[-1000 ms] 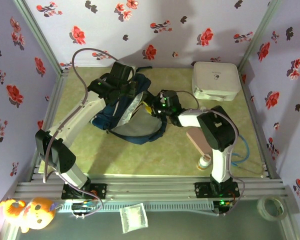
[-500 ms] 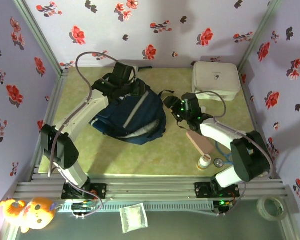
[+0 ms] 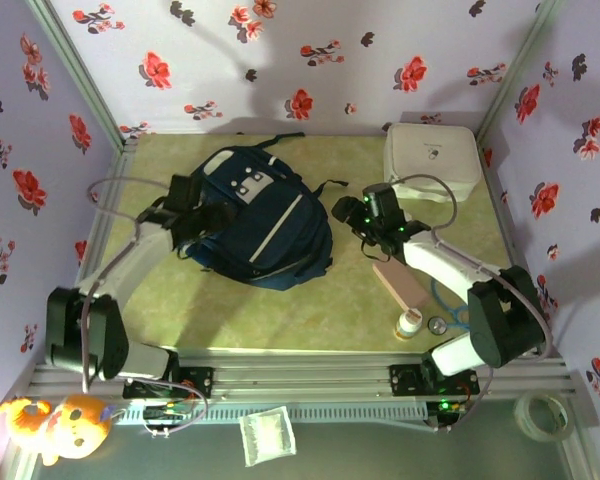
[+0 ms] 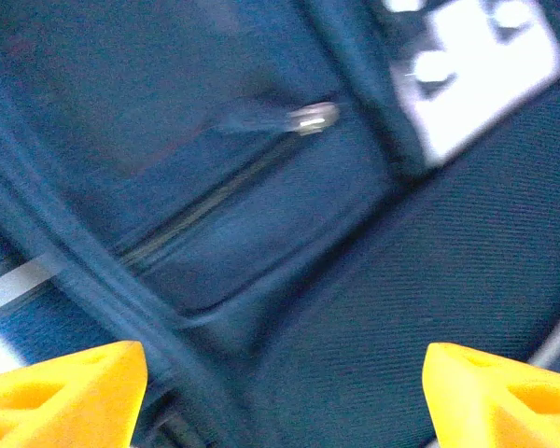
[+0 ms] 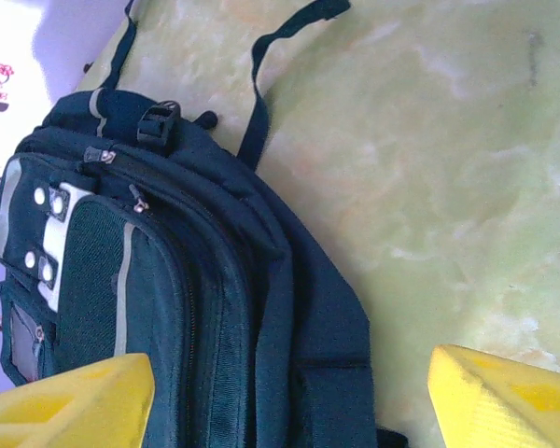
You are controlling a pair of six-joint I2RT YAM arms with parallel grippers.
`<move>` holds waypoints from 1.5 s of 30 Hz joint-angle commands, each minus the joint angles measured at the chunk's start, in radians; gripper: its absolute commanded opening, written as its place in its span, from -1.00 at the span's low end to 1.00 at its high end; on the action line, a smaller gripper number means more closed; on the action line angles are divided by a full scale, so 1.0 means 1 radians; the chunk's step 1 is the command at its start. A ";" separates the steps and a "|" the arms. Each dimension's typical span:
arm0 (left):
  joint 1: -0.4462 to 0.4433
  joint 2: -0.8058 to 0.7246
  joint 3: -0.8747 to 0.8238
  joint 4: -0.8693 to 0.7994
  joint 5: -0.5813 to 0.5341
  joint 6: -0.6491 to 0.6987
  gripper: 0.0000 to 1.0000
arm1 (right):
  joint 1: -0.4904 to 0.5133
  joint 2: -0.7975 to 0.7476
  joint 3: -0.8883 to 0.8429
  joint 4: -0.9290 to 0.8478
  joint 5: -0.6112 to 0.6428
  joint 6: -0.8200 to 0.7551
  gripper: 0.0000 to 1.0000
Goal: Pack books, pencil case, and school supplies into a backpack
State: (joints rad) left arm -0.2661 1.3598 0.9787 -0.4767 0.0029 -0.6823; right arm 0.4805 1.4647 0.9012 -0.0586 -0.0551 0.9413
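Left gripper over the backpack, right gripper just beside it, both spread wide and empty: best to pin fabric with left, draw the zipper pull slowly with right.

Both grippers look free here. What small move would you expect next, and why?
Probably the right gripper turns toward the pencil case: its jaws stand open and empty beside the backpack, and the case lies unpacked on the table, nearer the arm bases.

The top view looks down from the near edge over the tabletop; both wrist views face the shared backpack, the left closer.
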 commanded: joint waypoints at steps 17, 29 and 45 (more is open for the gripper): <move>0.221 0.005 -0.331 0.305 0.196 -0.234 0.32 | 0.068 0.089 0.053 -0.026 -0.008 -0.011 0.56; 0.220 0.098 -0.368 0.382 0.198 -0.296 -0.01 | 0.069 0.110 0.048 -0.023 -0.011 0.012 0.55; 0.215 0.089 -0.405 0.518 0.237 -0.373 -0.85 | 0.067 0.183 0.046 0.055 -0.112 0.032 0.46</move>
State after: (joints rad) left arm -0.0494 1.4628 0.5842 0.0086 0.2287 -1.0428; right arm 0.5415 1.6173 0.9306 -0.0597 -0.1131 0.9531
